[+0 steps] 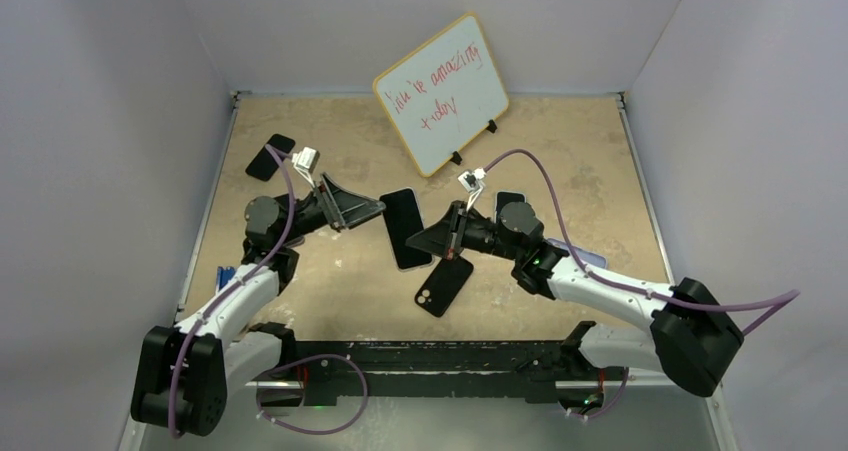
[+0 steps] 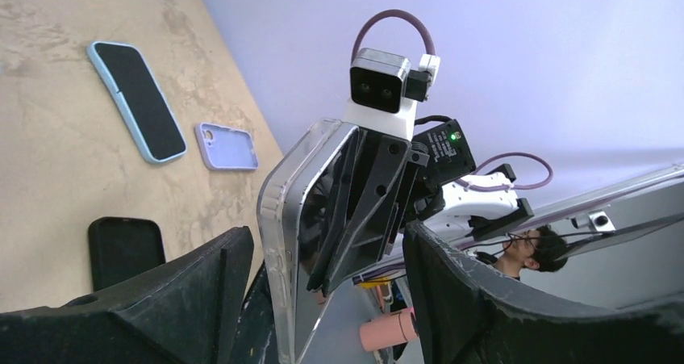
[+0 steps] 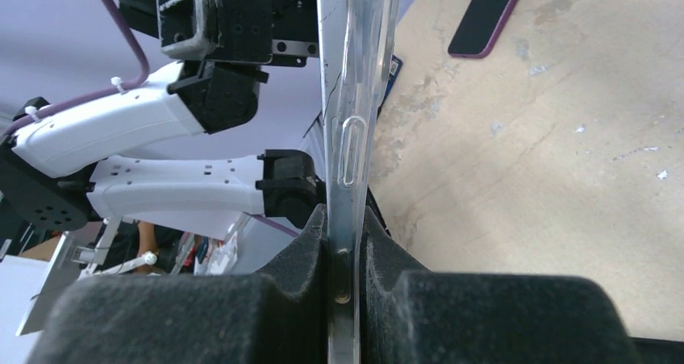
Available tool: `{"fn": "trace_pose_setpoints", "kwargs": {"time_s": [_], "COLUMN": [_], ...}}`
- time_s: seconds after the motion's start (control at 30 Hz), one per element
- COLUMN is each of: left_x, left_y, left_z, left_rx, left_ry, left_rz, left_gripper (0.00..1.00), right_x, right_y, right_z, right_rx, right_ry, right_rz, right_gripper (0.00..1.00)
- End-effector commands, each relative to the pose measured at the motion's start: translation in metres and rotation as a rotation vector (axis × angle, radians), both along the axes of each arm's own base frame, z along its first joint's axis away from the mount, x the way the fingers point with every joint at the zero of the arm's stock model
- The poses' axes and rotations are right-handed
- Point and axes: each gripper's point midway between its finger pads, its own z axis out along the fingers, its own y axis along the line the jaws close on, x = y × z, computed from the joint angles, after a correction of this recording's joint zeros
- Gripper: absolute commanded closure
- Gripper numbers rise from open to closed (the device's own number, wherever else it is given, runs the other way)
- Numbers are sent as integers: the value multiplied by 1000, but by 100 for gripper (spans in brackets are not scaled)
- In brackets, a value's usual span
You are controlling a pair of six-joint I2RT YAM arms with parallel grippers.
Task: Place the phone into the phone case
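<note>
My right gripper (image 1: 425, 239) is shut on the edge of a black-screened phone (image 1: 405, 228) and holds it above the middle of the table. In the right wrist view the fingers (image 3: 298, 251) pinch the phone's metal edge, with a clear case (image 3: 352, 130) lying along it. I cannot tell how fully the case sits on the phone. My left gripper (image 1: 378, 209) is open at the phone's other side. In the left wrist view (image 2: 327, 243) the clear-edged phone (image 2: 278, 235) stands between the jaws, close to the left finger (image 2: 202, 283) and well apart from the right one.
On the table lie a black phone or case (image 1: 445, 284) under the held phone, a dark one at the far left (image 1: 270, 156), and another behind the right arm (image 1: 509, 201). A light blue cased phone (image 2: 137, 99) and a lavender case (image 2: 227, 146) lie nearby. A whiteboard (image 1: 440, 93) stands at the back.
</note>
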Motion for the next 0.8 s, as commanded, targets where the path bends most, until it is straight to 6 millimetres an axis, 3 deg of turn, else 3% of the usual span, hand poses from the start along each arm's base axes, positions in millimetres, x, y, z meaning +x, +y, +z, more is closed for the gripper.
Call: {"fn": "trace_pose_setpoints", "kwargs": {"time_s": [0.0,0.13,0.27,0.33,0.43,0.5,0.63,0.77], "left_x": [-10,-12,-15,-16,-17,-18,-25,-32], "left_y": [-6,-12,-20,-22,-23,-23,-24,-25], "left_z": [11,7,11,16,19,20,24,29], "left_rx": [-50,-52,-73,-86,-98,-100,-97,-93], "left_ry": [-52,-40,-53,-70,-87,-97,-133,-195], "left_rz": [-41,-53,-67,-74,-84,-92,-130,-169], "left_gripper": [30,32,42,56,85,100,100,100], "right_x": [-3,-4,-3,-4,-4,-5,-6,-3], "right_y": [4,8,11,12,11,9,5,-1], "right_z": [47,48,47,45,41,39,35,44], "right_rx": [143,154,172,170,162,157,115,113], "right_ry": [-106,-109,-96,-89,-81,-76,-53,-55], "right_rz": [32,54,62,75,64,61,48,27], "right_gripper": [100,100,100,100,99,91,67,44]}}
